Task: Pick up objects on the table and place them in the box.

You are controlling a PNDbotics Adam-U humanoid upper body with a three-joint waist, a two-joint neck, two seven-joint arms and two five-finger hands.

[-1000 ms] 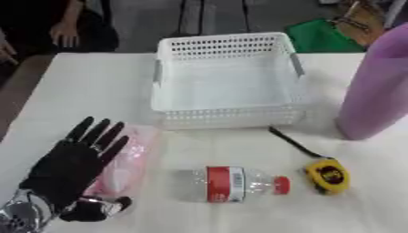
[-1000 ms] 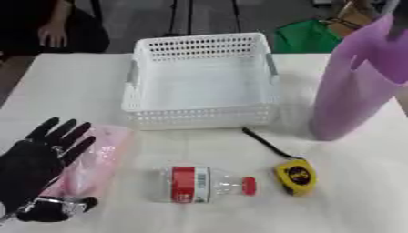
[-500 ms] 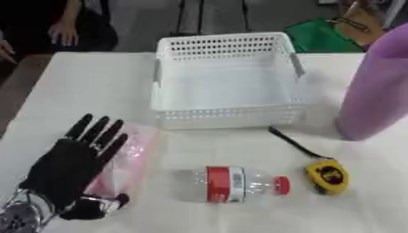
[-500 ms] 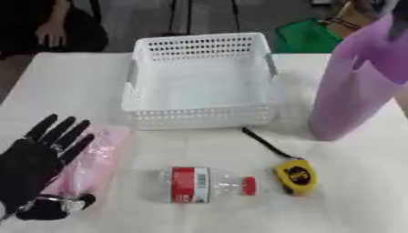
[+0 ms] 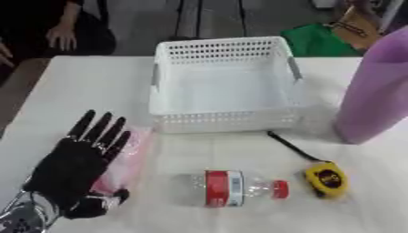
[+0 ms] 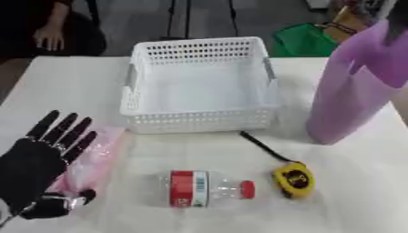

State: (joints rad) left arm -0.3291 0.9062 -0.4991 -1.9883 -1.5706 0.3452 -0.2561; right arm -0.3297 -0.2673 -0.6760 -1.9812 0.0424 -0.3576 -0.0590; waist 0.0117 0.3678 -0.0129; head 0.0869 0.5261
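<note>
Your left hand [image 5: 73, 170] has barely moved over the last second: fingers spread flat over the pink packet [image 5: 126, 157] on the desk [image 5: 88, 86], gripping nothing. The basket [image 5: 226, 82] is still empty, so curl around the packet first.

Basket [image 5: 224, 86] behind bottle [image 5: 229, 188] — tape measure [image 5: 326, 179] right, packet [image 5: 127, 157] left.

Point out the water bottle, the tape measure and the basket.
water bottle [image 5: 225, 188], left eye view, on its red label.
tape measure [image 6: 293, 179], right eye view, on its yellow case.
basket [image 5: 225, 122], left eye view, on its near perforated wall.
</note>
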